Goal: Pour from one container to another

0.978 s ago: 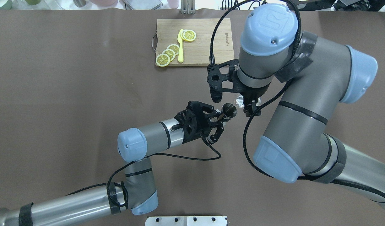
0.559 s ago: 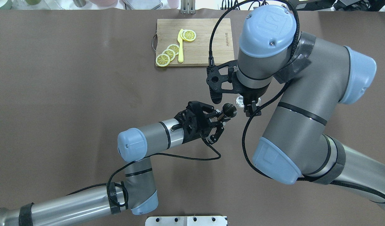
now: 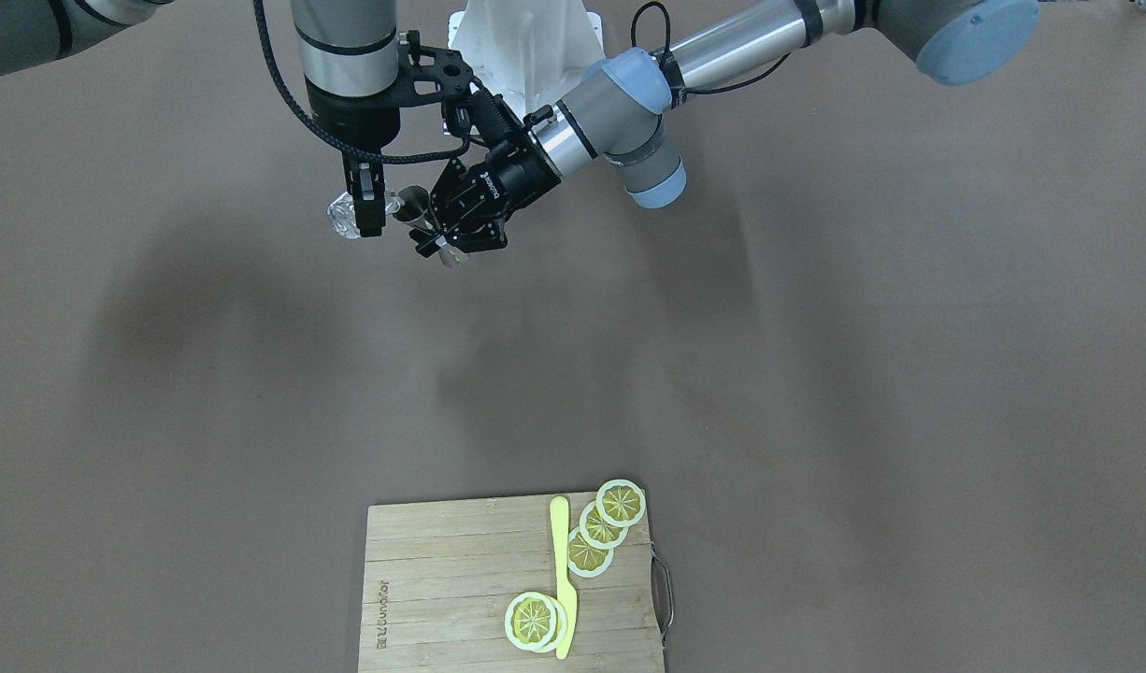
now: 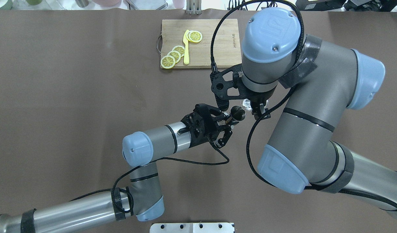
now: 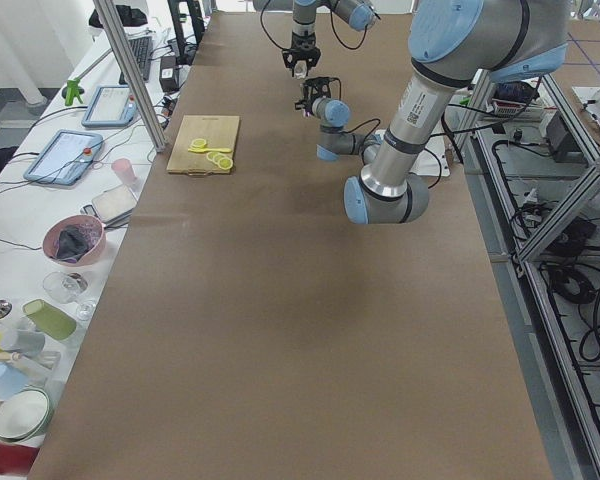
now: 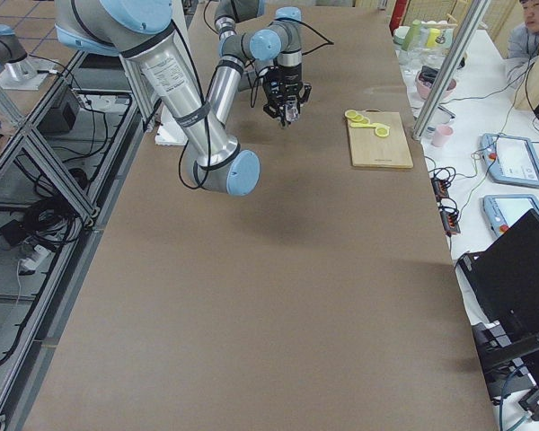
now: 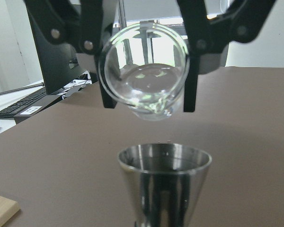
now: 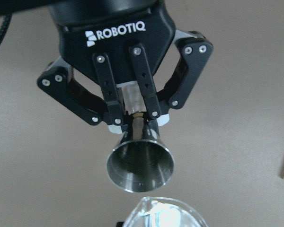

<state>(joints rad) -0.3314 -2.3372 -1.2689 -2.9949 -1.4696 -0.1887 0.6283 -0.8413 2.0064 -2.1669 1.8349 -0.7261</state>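
two grippers aloft: right gripper (image 3: pixel 365 207) pinches glass (image 7: pixel 144 71), tipped just above jigger (image 8: pixel 141 163); left gripper (image 8: pixel 137 124) clamps its waist. step: pouring, seemingly. next: tilt further, lip centred over jigger mouth.

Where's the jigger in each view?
Front-facing: jigger upper left.
Overhead: centre.
Exterior left: too small to pick out.
Exterior right: too small to pick out.
Left wrist: bottom centre.
Right wrist: centre.
Landmark: the tilted glass right beside it.
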